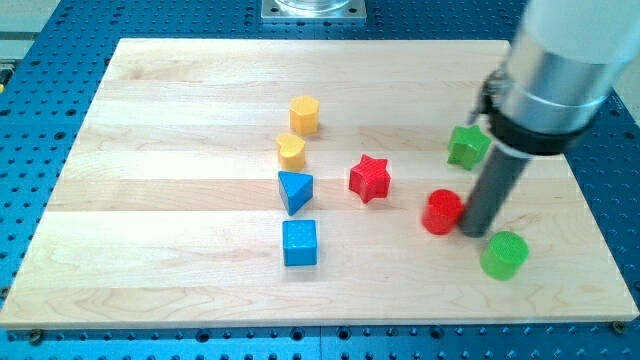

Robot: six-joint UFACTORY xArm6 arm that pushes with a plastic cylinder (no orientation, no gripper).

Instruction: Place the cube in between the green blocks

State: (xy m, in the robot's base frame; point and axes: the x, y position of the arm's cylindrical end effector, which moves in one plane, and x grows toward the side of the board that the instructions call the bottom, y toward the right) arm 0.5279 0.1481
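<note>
Nearest the frame's bottom edge, the green cylinder (503, 255) stands at the lower right of the wooden board (150, 270). The blue cube (300, 243), the task's object, sits at lower centre, well apart from both green blocks and to their left.

Just above the green cylinder, the rod's tip (476, 233) rests on the board, touching or just beside the right side of the red cylinder (442, 212). The tip lies between the two green blocks, closer to the green cylinder. The arm carries no claw, only the straight dark rod, so nothing is grasped.

Above the blue cube, the blue triangular block (294, 190) stands near it. The red star (369, 179) lies to that block's right, in mid-frame.

Farther up, the yellow heart (291, 151) sits just above the blue triangular block, and the yellow hexagonal block (304, 115) is just above the heart. At upper right, the second green block (467, 147), irregular in outline, lies beside the arm's metal housing (560, 60).
</note>
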